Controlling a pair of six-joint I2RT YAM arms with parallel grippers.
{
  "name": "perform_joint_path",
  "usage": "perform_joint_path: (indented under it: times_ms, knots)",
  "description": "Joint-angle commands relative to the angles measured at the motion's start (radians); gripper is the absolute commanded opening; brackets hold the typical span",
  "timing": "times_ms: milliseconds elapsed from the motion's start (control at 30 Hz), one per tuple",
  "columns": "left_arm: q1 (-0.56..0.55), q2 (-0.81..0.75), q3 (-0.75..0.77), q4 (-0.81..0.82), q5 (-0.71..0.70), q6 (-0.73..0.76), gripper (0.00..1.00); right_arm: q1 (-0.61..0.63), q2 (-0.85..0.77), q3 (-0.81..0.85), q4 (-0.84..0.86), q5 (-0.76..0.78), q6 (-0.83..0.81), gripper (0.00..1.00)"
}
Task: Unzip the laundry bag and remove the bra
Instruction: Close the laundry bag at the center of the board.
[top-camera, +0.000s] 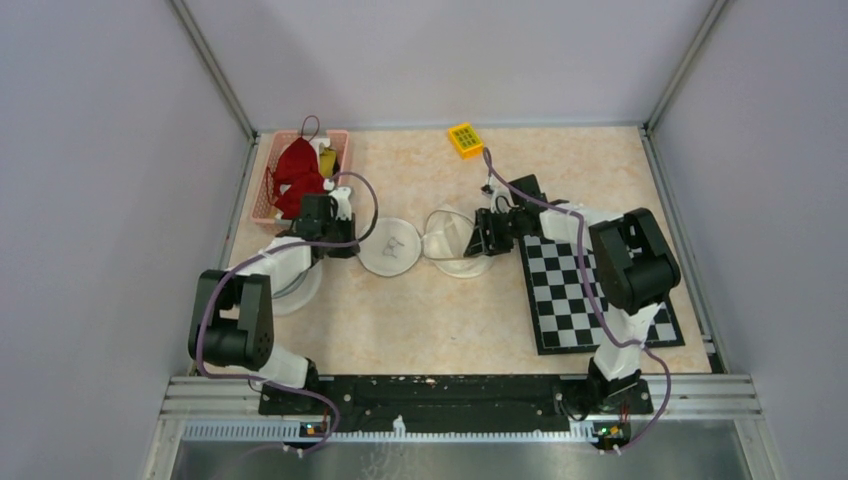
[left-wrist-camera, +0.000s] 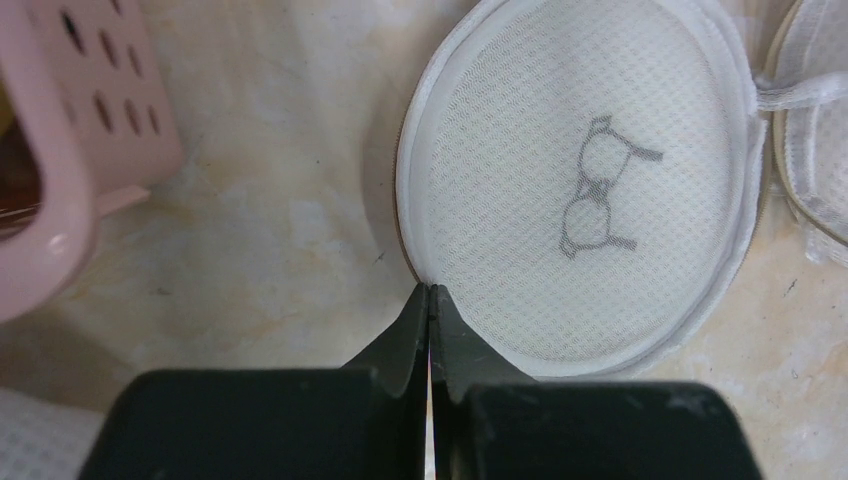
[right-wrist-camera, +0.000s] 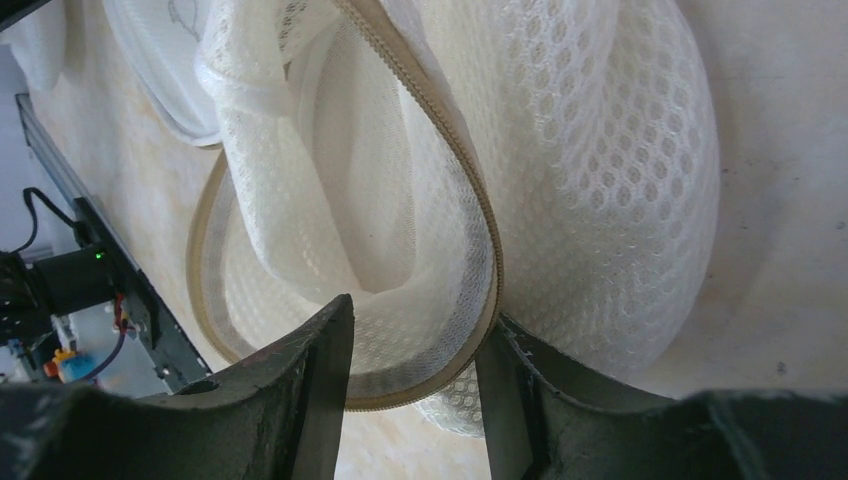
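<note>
Because the opened laundry bag (right-wrist-camera: 600, 150) needed holding apart, the right pincer (right-wrist-camera: 415, 350) loosely straddled its zip-edged rim, jaws half-wide, while the left pincer (left-wrist-camera: 430, 295) sat fully closed at the flat half's edge, grip uncertain. Nothing showed inside; a red garment (top-camera: 297, 170), perhaps the bra, lay in the pink basket (top-camera: 262, 190) beyond the left pincer, nothing between.

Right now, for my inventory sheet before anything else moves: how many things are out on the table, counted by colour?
White: 2, laundry bag, round piece
Pink: 1, basket
Red: 1, garment
Yellow: 2, keypad, item in basket
Checkered: 1, mat
Total: 7
</note>
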Motion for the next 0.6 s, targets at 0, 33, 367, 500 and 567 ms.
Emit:
perform_joint_path:
  times_ms: [0, 33, 367, 500, 567]
  knots:
    - [-0.004, -0.106, 0.088, -0.042, -0.061, 0.048, 0.0, 0.012, -0.115, -0.001, 0.074, -0.093, 0.025, 0.49]
    - [-0.004, -0.115, 0.099, -0.055, -0.067, 0.055, 0.0, 0.012, -0.139, -0.003, 0.093, -0.111, 0.032, 0.5]
    - [-0.023, -0.18, 0.193, -0.11, -0.012, 0.082, 0.0, -0.052, -0.295, 0.022, 0.042, -0.151, 0.032, 0.64]
    - [-0.068, -0.193, 0.241, -0.11, 0.066, 0.117, 0.0, -0.076, -0.268, 0.009, -0.002, -0.108, 0.014, 0.65]
    - [-0.102, -0.192, 0.263, -0.101, 0.093, 0.123, 0.0, -0.077, -0.237, 0.01, -0.013, -0.105, 0.017, 0.65]
